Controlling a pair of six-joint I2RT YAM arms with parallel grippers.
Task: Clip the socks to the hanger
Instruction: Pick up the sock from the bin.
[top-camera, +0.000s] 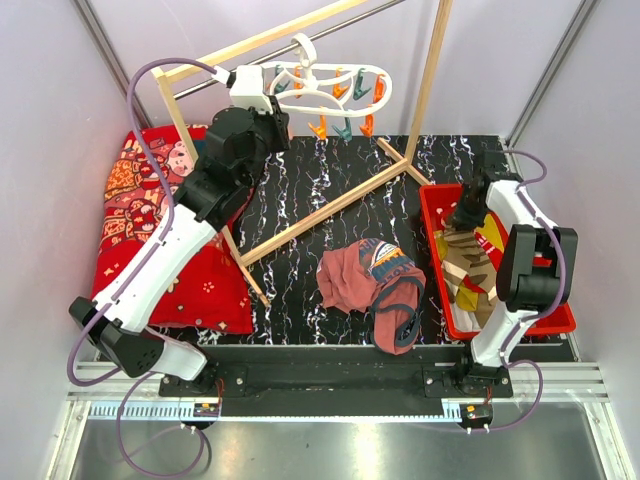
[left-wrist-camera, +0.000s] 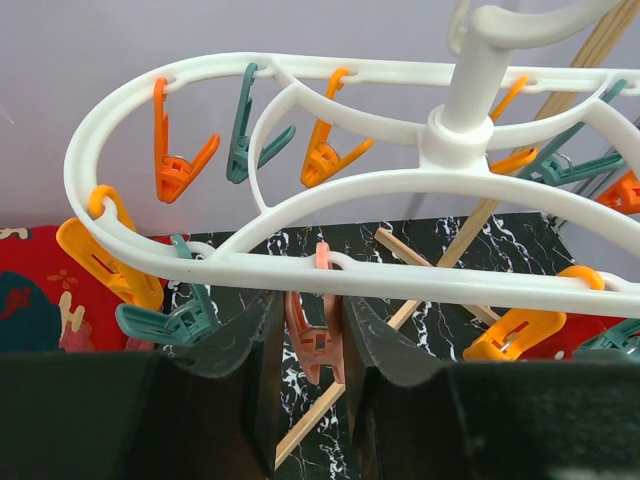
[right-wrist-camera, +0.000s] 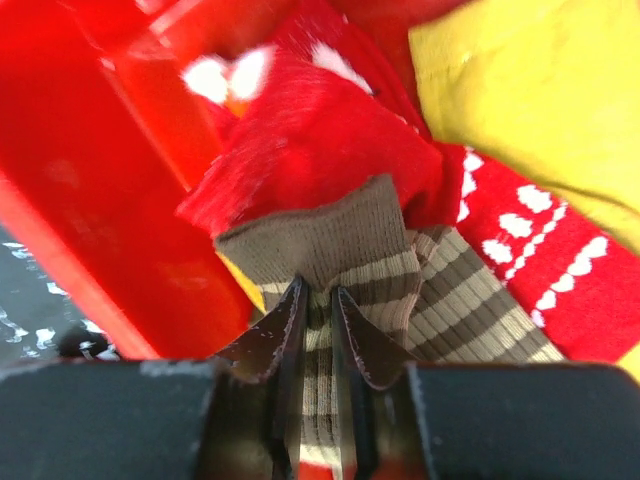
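The white oval hanger (top-camera: 330, 85) hangs from the rail at the back, with orange and teal pegs round its rings (left-wrist-camera: 300, 270). My left gripper (top-camera: 270, 103) reaches up under its near ring. Its fingers (left-wrist-camera: 312, 325) are shut on a salmon-orange peg (left-wrist-camera: 318, 345). The socks lie in the red bin (top-camera: 432, 250) at the right. My right gripper (top-camera: 462, 222) is down in the bin. It (right-wrist-camera: 318, 300) pinches a fold of the brown-and-tan striped sock (right-wrist-camera: 340, 240). A red sock with white pattern (right-wrist-camera: 520, 240) and a mustard yellow sock (right-wrist-camera: 530, 90) lie beside it.
A rust-maroon garment with blue-grey print (top-camera: 375, 280) lies crumpled mid-table. A red cartoon-print cushion (top-camera: 140, 200) fills the left side. The wooden rack's base bars (top-camera: 320, 215) cross the black marbled tabletop diagonally, and its poles rise beside the hanger.
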